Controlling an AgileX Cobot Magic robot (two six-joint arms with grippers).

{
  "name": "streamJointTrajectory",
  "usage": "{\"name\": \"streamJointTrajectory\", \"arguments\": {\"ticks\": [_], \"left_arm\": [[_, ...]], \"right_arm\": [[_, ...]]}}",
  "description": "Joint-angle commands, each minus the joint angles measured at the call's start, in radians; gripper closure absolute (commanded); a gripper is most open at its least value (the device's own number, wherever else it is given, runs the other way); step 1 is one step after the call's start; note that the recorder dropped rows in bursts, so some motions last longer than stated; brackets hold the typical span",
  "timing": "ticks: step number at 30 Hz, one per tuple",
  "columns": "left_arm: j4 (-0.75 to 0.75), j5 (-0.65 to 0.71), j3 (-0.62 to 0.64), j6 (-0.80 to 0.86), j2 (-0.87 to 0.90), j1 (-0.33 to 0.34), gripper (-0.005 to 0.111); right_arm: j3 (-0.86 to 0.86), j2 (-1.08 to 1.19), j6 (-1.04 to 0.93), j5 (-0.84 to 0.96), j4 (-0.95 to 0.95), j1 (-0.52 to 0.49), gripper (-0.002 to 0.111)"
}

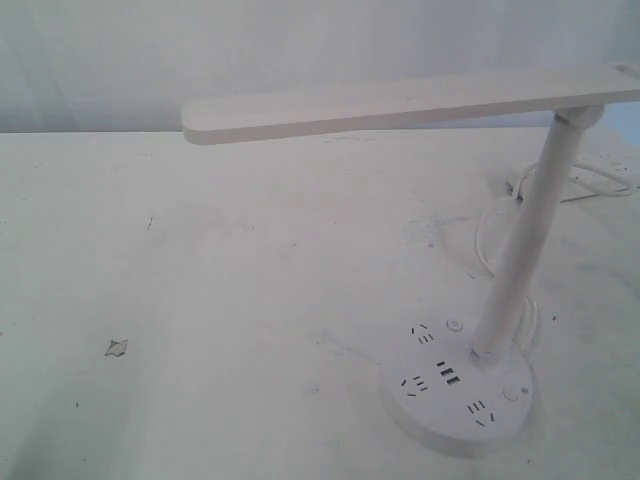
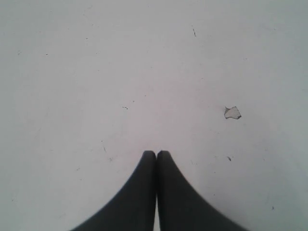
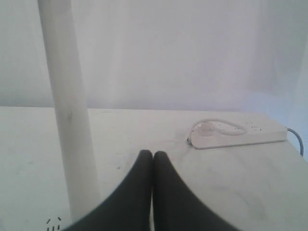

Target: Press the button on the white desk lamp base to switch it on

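On the lower right of the white table (image 1: 250, 280), as the exterior view shows it, stands the desk lamp base (image 1: 440, 420), a thick round white disc. The button (image 1: 513, 393) sits on top of the base near its right rim, with a tiny dark dot just beside it. It lies on the near side of the foot of the pole (image 1: 525, 235). A second button (image 1: 455, 325) lies at the far edge of the base, left of the pole's foot. Between the two are dark socket slots (image 1: 412, 385) and a short row of USB ports (image 1: 447, 377). The pole slants up to the right and carries the long flat lamp head (image 1: 400, 103), which reaches leftward over the table. A white cable (image 1: 590, 180) lies looped behind the pole. Far to the left, a small chip (image 1: 117, 347) marks the tabletop.

The left gripper (image 2: 156, 155) has its two dark fingers pressed together with nothing between them. It hangs over bare table, with the chip near it.

The right gripper (image 3: 152, 155) also has its fingers together and empty. In its wrist view the pole stands just beside the fingers, and a white power strip (image 3: 236, 134) lies farther off on the table. The button is out of that view.
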Motion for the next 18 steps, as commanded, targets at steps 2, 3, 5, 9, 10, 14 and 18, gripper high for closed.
{"name": "streamJointTrajectory", "arguments": {"ticks": [2, 3, 5, 9, 10, 14, 18], "left_arm": [[0.000, 0.002, 0.002, -0.001, -0.003, -0.008, 0.107], [0.000, 0.002, 0.002, -0.001, -0.003, -0.008, 0.107], [0.000, 0.002, 0.002, -0.001, -0.003, -0.008, 0.107], [0.000, 0.002, 0.002, -0.001, -0.003, -0.008, 0.107], [0.000, 0.002, 0.002, -0.001, -0.003, -0.008, 0.107], [0.000, 0.002, 0.002, -0.001, -0.003, -0.008, 0.107], [0.000, 0.002, 0.002, -0.001, -0.003, -0.008, 0.107]], "right_arm": [[0.001, -0.006, 0.006, -0.168, 0.002, 0.003, 0.108], [0.001, -0.006, 0.006, -0.215, 0.002, 0.003, 0.108], [0.001, -0.006, 0.006, -0.303, 0.002, 0.003, 0.108], [0.001, -0.006, 0.047, -0.547, 0.002, 0.003, 0.108], [0.001, -0.006, 0.108, -0.627, 0.002, 0.005, 0.108], [0.001, -0.006, 0.066, -0.740, 0.002, 0.005, 0.108], [-0.063, 0.016, -0.087, -0.598, 0.033, 0.005, 0.108]]}}
